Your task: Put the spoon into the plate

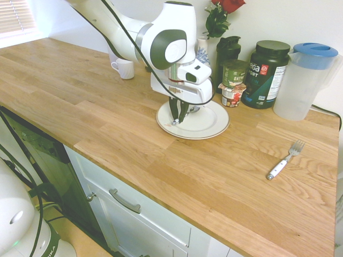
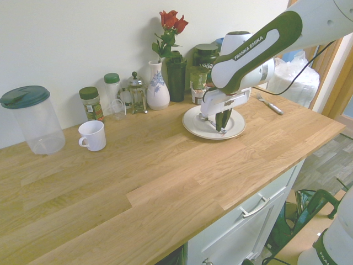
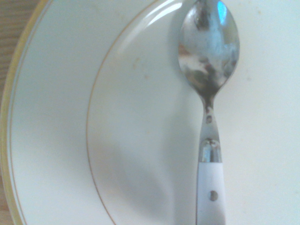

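Observation:
The white plate (image 1: 211, 126) (image 2: 192, 126) lies on the wooden counter in front of the jars. My gripper (image 1: 178, 115) (image 2: 220, 125) points straight down over the plate's near-left part, its tips just above the surface. It is shut on the spoon (image 1: 175, 122), whose shiny end peeks out below the fingers. Up close, the wrist view shows the spoon (image 3: 208, 51) with its silver bowl and white handle over the inner well of the plate (image 3: 56, 117), casting a soft shadow beside it. Whether the spoon touches the plate is unclear.
A white-handled fork (image 1: 284, 161) (image 2: 269, 104) lies on the counter to one side of the plate. Behind the plate stand jars, a dark tub (image 1: 265, 72), a vase with a rose (image 2: 158, 83) and a plastic pitcher (image 1: 304, 80). A white mug (image 1: 124, 68) (image 2: 92, 135) sits further along.

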`<action>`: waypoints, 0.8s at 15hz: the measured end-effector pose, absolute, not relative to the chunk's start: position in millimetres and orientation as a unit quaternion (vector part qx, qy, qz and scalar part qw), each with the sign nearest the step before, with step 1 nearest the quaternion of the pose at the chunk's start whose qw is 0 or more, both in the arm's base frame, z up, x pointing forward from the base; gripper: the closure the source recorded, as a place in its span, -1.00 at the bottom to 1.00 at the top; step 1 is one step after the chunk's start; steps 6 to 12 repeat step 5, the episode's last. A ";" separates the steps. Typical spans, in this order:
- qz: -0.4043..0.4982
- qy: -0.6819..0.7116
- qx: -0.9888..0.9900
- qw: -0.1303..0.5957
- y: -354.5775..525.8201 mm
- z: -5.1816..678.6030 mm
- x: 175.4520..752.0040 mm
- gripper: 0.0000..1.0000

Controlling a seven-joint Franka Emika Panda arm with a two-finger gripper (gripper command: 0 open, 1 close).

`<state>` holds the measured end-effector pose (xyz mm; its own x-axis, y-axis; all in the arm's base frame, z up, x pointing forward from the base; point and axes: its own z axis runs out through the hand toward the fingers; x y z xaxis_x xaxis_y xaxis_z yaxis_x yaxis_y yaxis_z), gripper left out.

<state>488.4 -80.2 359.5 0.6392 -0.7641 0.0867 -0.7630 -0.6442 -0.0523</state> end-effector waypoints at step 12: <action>-0.047 0.414 -0.909 0.003 -84.7 432.4 477.9 -1.00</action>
